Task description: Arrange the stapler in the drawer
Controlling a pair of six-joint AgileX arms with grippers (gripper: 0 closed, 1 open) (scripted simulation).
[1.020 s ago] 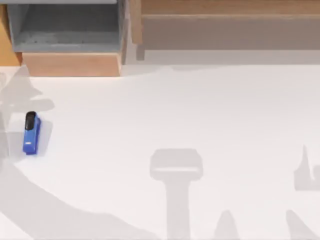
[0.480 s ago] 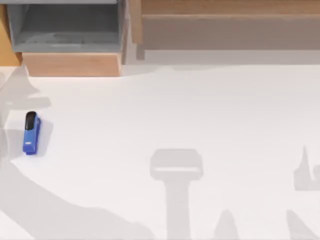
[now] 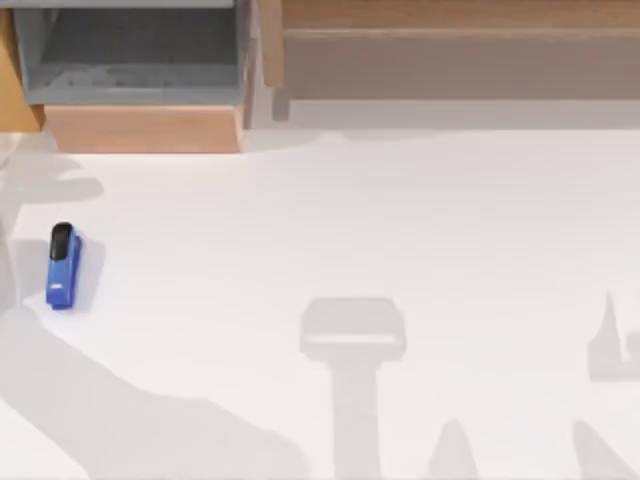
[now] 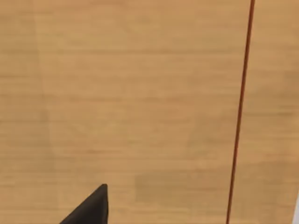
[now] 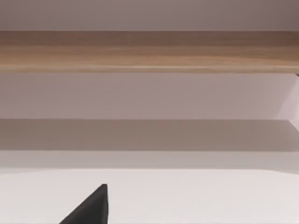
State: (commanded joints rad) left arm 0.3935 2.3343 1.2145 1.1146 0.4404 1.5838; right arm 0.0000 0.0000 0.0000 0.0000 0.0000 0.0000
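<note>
One stapler (image 3: 63, 266) lies flat on the white desk (image 3: 400, 230) at far left, below the open drawer (image 3: 135, 60), untouched. Both tools' grip: cannot tell. Stapler unmoved since earlier; shadows at left have shifted.

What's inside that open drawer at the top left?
The drawer shows a bare grey floor, nothing in it. Its back part runs past the picture's edge. The stapler lies on the table.
</note>
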